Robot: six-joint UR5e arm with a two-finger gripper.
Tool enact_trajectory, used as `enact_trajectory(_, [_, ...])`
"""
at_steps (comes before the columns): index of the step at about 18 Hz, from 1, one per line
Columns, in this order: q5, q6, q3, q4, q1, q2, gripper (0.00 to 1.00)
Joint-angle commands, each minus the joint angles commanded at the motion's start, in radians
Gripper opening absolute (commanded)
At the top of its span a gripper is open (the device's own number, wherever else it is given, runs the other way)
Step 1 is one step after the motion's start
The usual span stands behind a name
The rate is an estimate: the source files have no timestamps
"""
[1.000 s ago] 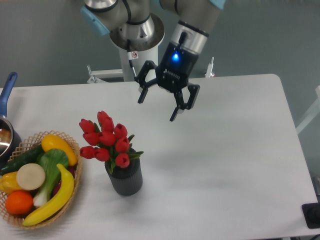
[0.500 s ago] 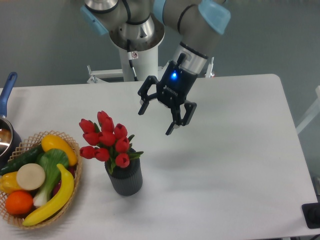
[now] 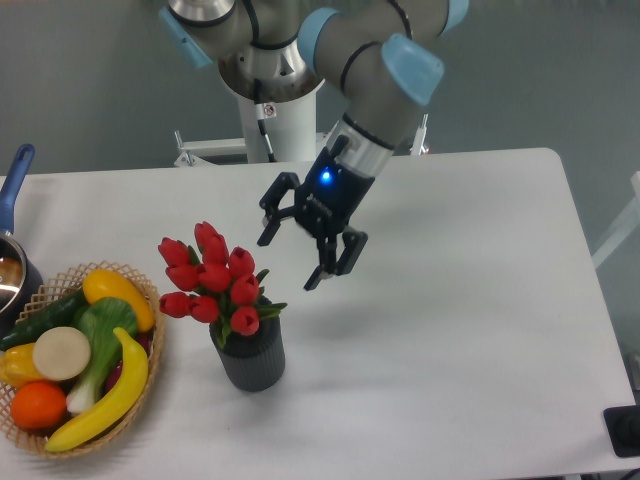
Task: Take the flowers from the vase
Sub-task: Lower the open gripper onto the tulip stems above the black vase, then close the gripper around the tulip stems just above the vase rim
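A big white table (image 3: 470, 300) fills most of the view. Its top is smooth and its far right corner is round. Soft light falls on it and makes faint grey shadows. Behind the table is a plain wall (image 3: 90, 80) in a dull grey-green colour. A white post (image 3: 275, 125) stands at the back edge of the table. At the right edge a white bar (image 3: 615, 240) slants down past the table. A small black thing (image 3: 625, 430) sits low in the right corner, too cut off to tell what it is.

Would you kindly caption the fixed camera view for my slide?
Open hand hovers right of red flowers standing in the vase.
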Motion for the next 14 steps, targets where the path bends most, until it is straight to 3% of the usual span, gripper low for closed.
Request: enact_trajectory(14, [-0.060,-0.066,0.017,0.008,-0.031,-0.046,1.00])
